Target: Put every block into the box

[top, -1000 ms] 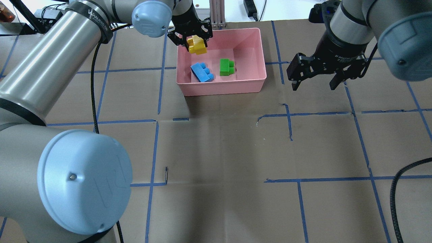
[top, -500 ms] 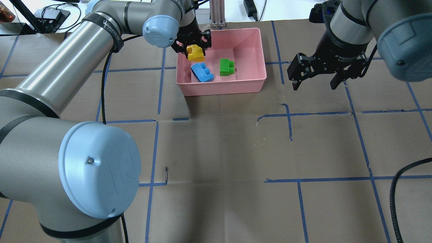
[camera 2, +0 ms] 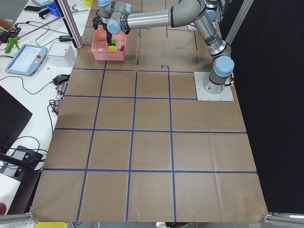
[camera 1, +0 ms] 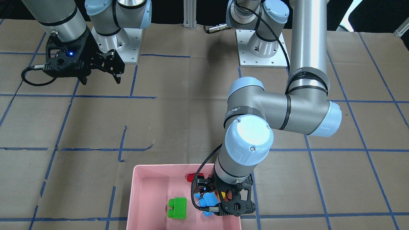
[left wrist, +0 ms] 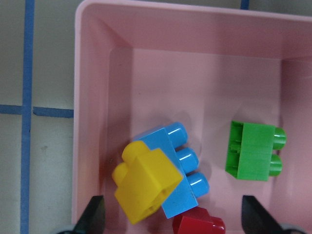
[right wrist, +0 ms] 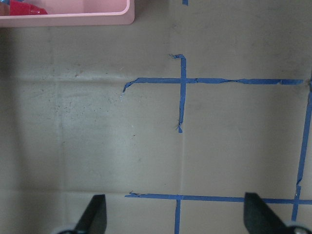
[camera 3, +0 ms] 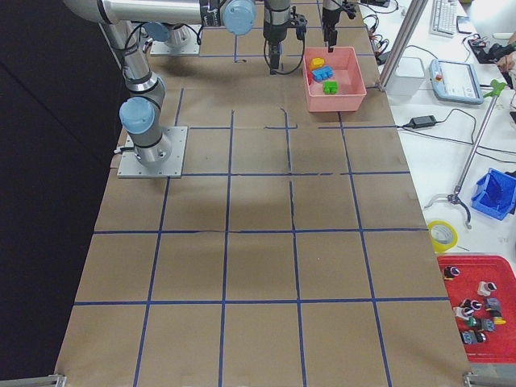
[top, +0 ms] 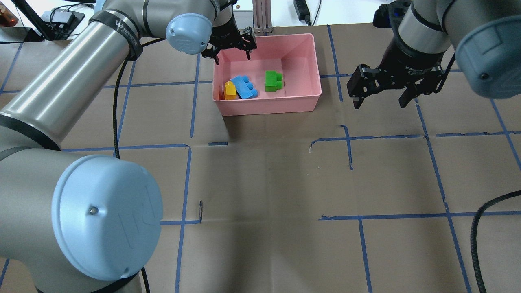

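Note:
The pink box (top: 268,109) stands at the table's far middle. Inside it, the yellow block (top: 230,90) leans against the blue block (top: 244,86) near the left wall, and the green block (top: 273,80) lies apart to their right. The red block (left wrist: 200,224) shows in the left wrist view beside the blue one (left wrist: 178,170), and also by the box wall (camera 1: 191,176) in the front view. My left gripper (top: 233,60) hovers open and empty over the box's far-left corner. My right gripper (top: 378,105) hangs open above bare table, right of the box.
Brown paper with blue tape lines (top: 350,146) covers the table. A metal post (top: 260,16) rises just behind the box. A black cable (top: 476,244) lies at the near right. The left arm's elbow (top: 106,215) fills the near left.
The left gripper opened and let go of the yellow block, which dropped into the box beside the blue block. The left gripper sank slightly. The right arm stayed still.

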Motion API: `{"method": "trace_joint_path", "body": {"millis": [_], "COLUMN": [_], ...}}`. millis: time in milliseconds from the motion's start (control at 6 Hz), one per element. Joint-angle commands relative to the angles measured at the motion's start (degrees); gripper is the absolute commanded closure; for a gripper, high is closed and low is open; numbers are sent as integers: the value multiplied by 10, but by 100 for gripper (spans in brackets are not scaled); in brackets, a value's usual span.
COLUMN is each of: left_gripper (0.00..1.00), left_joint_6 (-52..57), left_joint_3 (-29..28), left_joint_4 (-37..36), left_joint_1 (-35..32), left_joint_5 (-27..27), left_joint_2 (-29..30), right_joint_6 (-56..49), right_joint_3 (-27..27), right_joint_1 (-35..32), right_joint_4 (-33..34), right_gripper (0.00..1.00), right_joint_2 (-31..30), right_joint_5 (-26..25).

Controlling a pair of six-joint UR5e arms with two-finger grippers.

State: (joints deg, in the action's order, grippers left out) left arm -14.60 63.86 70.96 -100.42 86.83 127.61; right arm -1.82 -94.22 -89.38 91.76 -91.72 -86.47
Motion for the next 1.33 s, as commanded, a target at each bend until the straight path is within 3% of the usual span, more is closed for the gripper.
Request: {"method": "trace_joint_path", "body": {"millis": [0,500,833,1167], "left_gripper": [0,0,0,0], "left_joint_6": [33,171,177,178], "left_joint_3": [47,255,273,246], "left_joint_4": [46,65,104,148], "left_joint_1": [7,100,102,103], "left_joint_5": [2,2,3,18], "left_joint_2": [-94,-299,-363,-366], "right_joint_6": [1,1,1,1], "right_joint_3": [0,13,14,13], "right_joint_1": [0,1,1,1], "right_joint_4": [1,0,-1,0], "right_gripper": [0,0,0,0], "right_joint_2": [-2,-4,-12,-11], "right_joint_5": [0,0,-1,-1]}}
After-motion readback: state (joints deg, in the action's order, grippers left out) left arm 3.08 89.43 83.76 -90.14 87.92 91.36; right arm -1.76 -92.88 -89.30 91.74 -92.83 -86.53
